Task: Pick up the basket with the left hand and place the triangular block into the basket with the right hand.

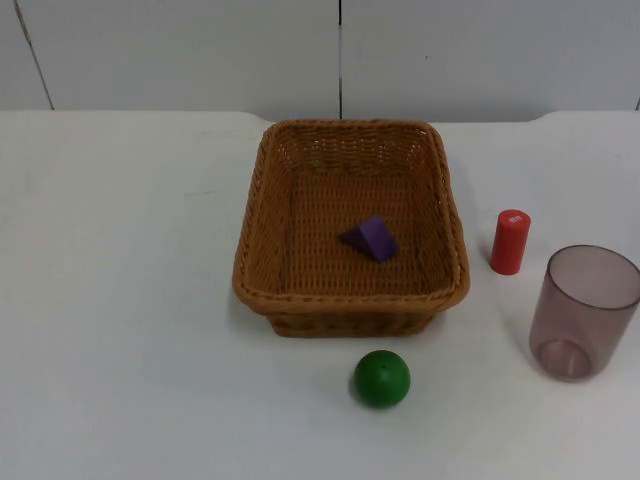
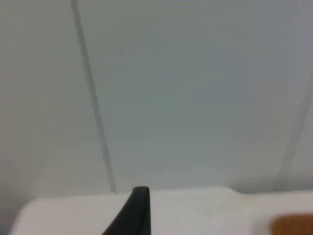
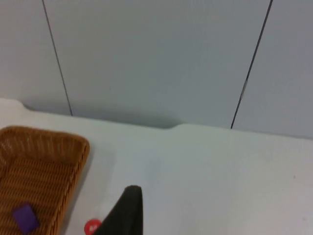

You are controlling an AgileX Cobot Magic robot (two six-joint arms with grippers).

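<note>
A brown wicker basket rests on the white table near its middle. A purple triangular block lies on the basket's floor, right of centre. My left gripper hangs raised and pulled back, facing the grey partition wall, with a corner of the basket beside it. My right gripper is also raised, off to the right of the basket; from there I see the purple block inside it. Both arms are away from the objects.
A red cylinder stands right of the basket, and it is far below my right gripper. A translucent brownish cup stands at the right edge. A green ball lies in front of the basket.
</note>
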